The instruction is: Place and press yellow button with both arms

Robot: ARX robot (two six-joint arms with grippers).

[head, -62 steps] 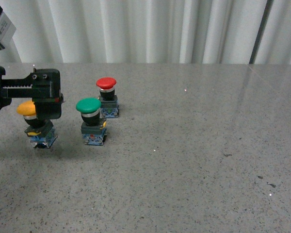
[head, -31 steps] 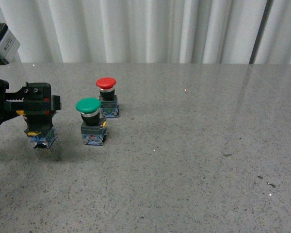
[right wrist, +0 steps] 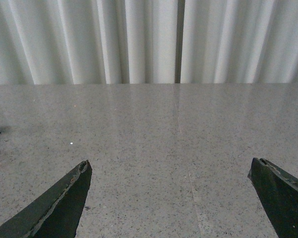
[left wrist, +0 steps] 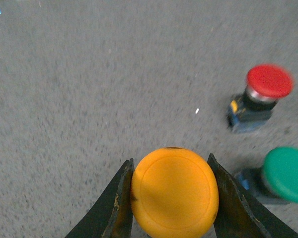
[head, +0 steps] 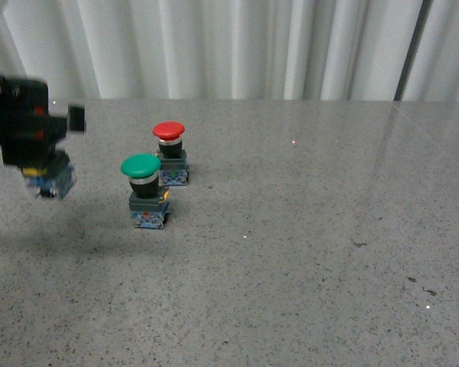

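Observation:
My left gripper [head: 32, 145] is shut on the yellow button and holds it lifted off the table at the far left. In the front view only the button's blue-grey base [head: 52, 182] shows below the blurred black gripper. In the left wrist view the round yellow cap [left wrist: 174, 192] sits clamped between both fingers [left wrist: 120, 203]. My right gripper [right wrist: 171, 191] is open and empty over bare table; it does not show in the front view.
A green-capped pushbutton [head: 144, 191] and a red-capped pushbutton [head: 169, 153] stand on the grey speckled table [head: 306, 229], just right of the left gripper; both also show in the left wrist view, green [left wrist: 288, 174] and red [left wrist: 267, 89]. White curtains hang behind.
My left gripper has closed on the yellow button and lifted it up and slightly left off the table. The green and red buttons have not moved.

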